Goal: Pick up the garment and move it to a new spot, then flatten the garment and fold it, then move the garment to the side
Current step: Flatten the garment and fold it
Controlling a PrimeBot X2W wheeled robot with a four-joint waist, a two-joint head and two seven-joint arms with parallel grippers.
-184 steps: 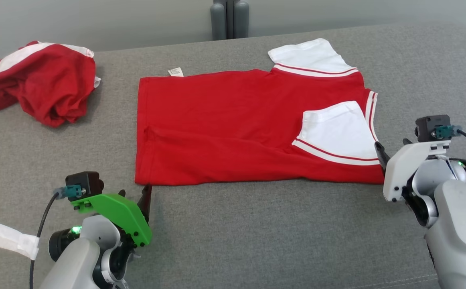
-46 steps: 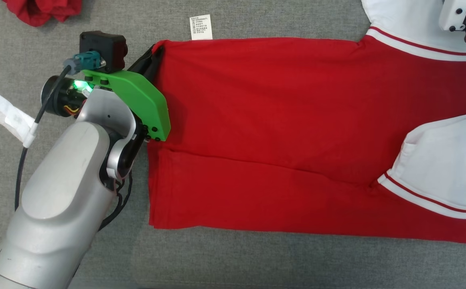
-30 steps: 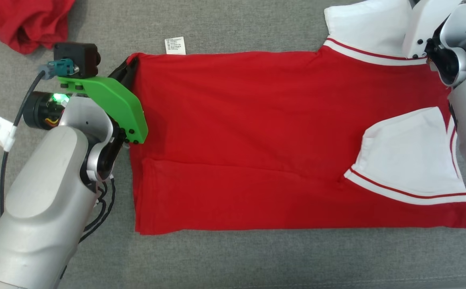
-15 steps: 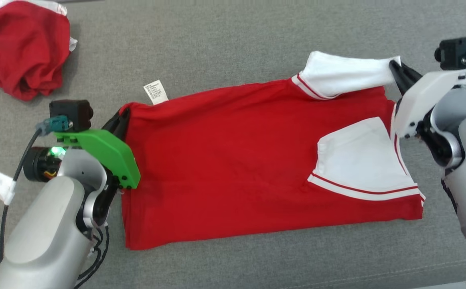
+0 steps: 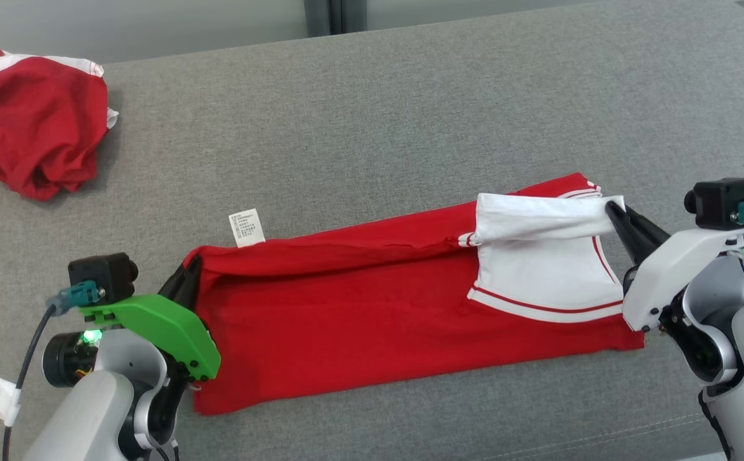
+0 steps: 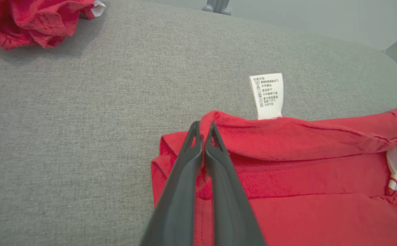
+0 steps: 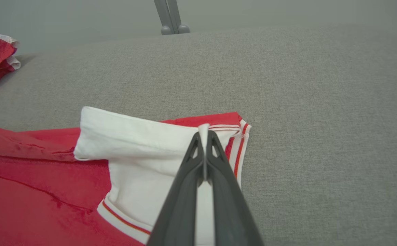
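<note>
Mid-fold. Clamped tight: red shirt (image 5: 359, 320) hem in left gripper (image 5: 191, 266), white sleeve (image 5: 538, 218) in right gripper (image 5: 610, 206). Remaining: finish fold, shift aside.

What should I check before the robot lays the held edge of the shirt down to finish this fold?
1. left gripper shut on garment hem corner: ok.
2. right gripper shut on white sleeve: ok.
3. Garment's near edge flat on grey cushion: ok.
4. care label apart from left fingers: ok.
5. crumpled red garment well away from the fold: ok.
6. Number of layers pinched by each gripper: cannot tell.
</note>
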